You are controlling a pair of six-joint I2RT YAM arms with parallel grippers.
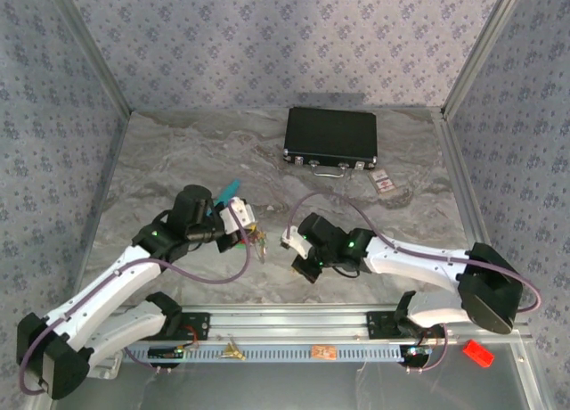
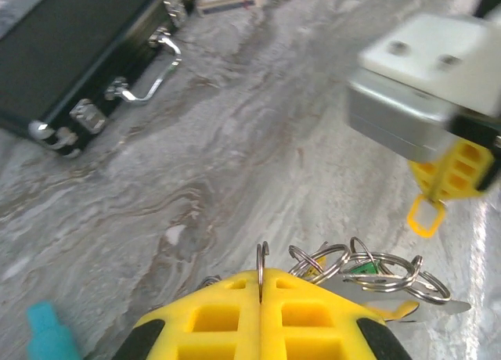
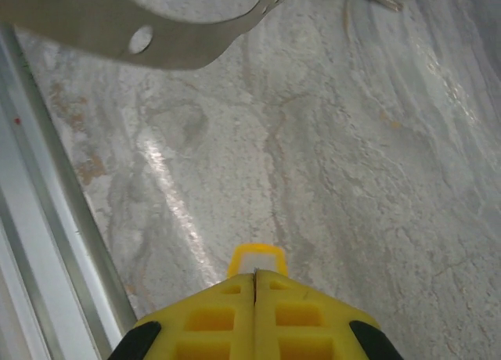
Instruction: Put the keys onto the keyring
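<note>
A: Left wrist check: gripping keyring point(image 2: 263, 255) in shut left claw point(image 2: 261, 288), mid-worktop point(image 1: 178, 160).

B: Pinching yellow-headed key point(image 3: 254, 248) in shut right claw point(image 3: 255, 278), near ring, not threaded yet. Spare keys point(image 1: 234, 350) lying on rail point(image 1: 374, 349).

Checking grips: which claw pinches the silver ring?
The left claw: it is shut on the silver ring, while the right claw pinches a small yellow loop.

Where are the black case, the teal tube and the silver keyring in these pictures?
black case point(image 1: 329, 134): top view, middle of its lid.
teal tube point(image 2: 51, 336): left wrist view, its visible end.
keyring point(image 2: 261, 266): left wrist view, edge of the thin upright loop.
</note>
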